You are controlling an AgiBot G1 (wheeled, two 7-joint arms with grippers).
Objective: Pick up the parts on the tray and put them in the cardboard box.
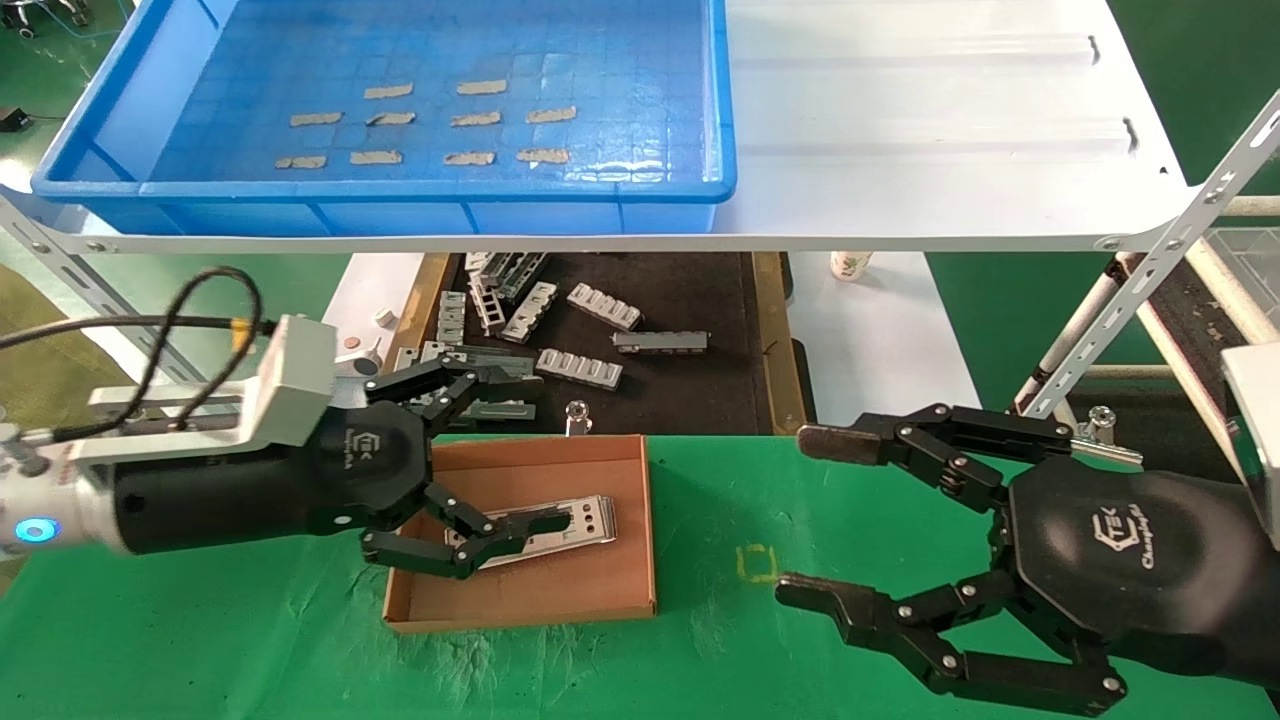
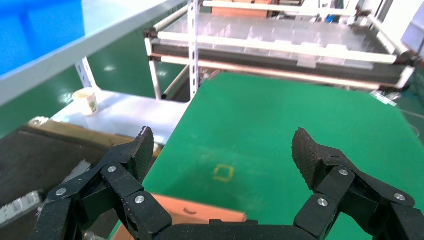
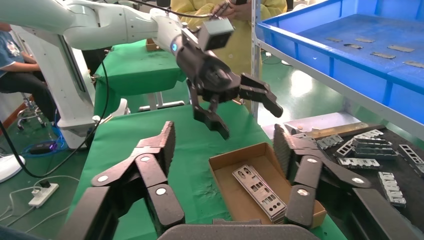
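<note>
The blue tray (image 1: 400,190) stands on the white shelf and holds only grey tape strips (image 1: 470,118); no plates show in it. The cardboard box (image 1: 560,590) sits on the green mat, with silver plates (image 1: 565,528) stacked flat inside. My left gripper (image 1: 540,450) hovers just above the box, open and empty. In the left wrist view the gripper (image 2: 223,145) has nothing between its pads. My right gripper (image 1: 800,515) is open and empty over the mat, right of the box. The right wrist view shows the right gripper (image 3: 223,135), the box (image 3: 235,159) and the plates (image 3: 257,190).
A black-floored tray with brown edges (image 1: 765,330) behind the box holds grey ribbed brackets (image 1: 580,368). The white shelf (image 1: 900,130) overhangs it, with a slanted strut (image 1: 1150,270) at the right. A paper cup (image 1: 850,265) stands behind. A yellow square mark (image 1: 757,563) is on the mat.
</note>
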